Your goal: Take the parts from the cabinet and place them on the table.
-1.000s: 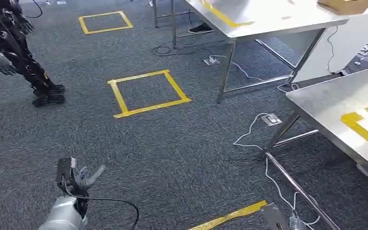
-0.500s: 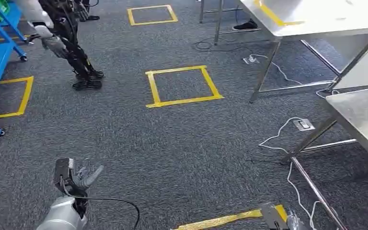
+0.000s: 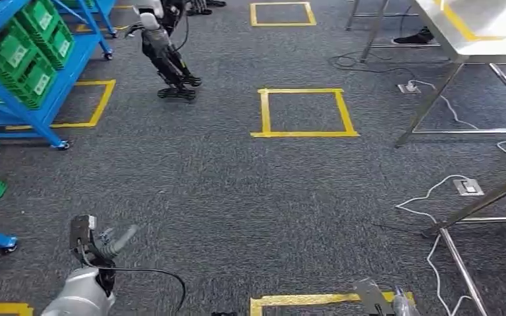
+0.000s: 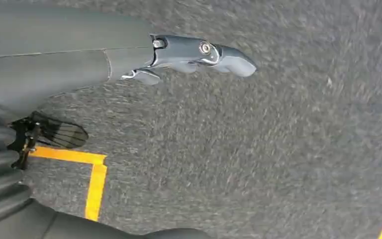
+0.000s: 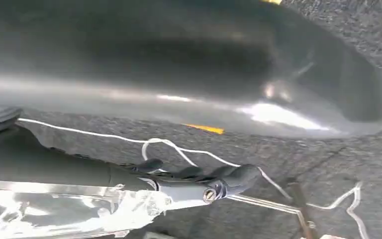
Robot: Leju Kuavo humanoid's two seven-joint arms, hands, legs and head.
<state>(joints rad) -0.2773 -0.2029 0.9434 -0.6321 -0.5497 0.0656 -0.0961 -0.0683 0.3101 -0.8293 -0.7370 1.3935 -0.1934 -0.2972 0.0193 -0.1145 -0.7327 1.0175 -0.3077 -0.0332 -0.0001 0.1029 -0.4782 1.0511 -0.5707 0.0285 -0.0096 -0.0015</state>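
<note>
- My left hand [image 3: 109, 242] hangs low over the dark grey carpet [image 3: 237, 197], fingers loosely extended, nothing in it.
- My right hand [image 5: 199, 181] is empty, with something clear and crinkly on its outside; what it is, I cannot tell.
- The blue metal shelving cabinet [image 3: 46, 99] with green plastic bins [image 3: 36, 49] stands ahead on my left.
- The steel table [image 3: 474, 29] is far right.

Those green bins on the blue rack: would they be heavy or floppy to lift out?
The green bins look like moulded plastic crates, so probably stiff and fairly light. They sit flat on the blue rack, so they are unlikely to slide forward.
</note>
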